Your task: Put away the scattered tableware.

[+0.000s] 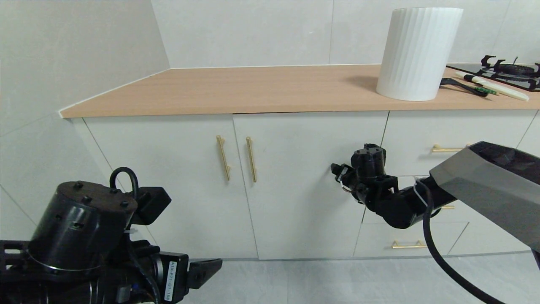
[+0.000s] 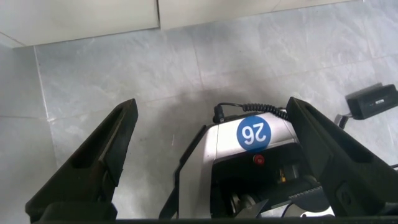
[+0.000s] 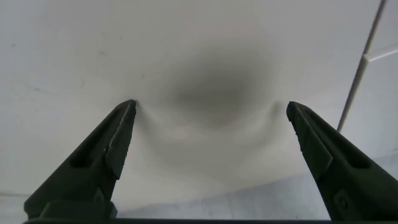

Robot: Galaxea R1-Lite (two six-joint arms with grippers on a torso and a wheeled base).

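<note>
While the scattered tableware (image 1: 485, 86) lies untouched at the far right of the wooden counter (image 1: 232, 88), neither arm is placed to lift it. In the head view, a black utensil (image 1: 462, 85) and a pale-handled utensil (image 1: 502, 89) are seen between the white ribbed container (image 1: 417, 52) and the stove grate (image 1: 512, 69), touching or just beside one another. The container is probably meant as their holder, which would explain its upright stand next to them. The right gripper (image 1: 339, 177) is held below counter level, close against the right-hand cabinet door (image 1: 303, 181) near its hinged edge and well apart from the brass handles (image 1: 251, 158). That pose is judged a transit or approach posture rather than a grasp. The left gripper (image 1: 192, 232) is kept low at the robot's left, likely parked out of the way.

In the left wrist view, the left gripper (image 2: 211, 106) is shown with its fingers (image 2: 112, 149) spread wide over the grey floor tiles (image 2: 124, 68), and nothing is held between them.

In the right wrist view, the right gripper (image 3: 211, 109) is likewise seen spread and holding nothing, and the door's white face (image 3: 205, 50) is met almost square on. A soft shadow is cast there, so the door is judged very near. A lift above the counter edge would be needed before the tableware could be reached.
</note>
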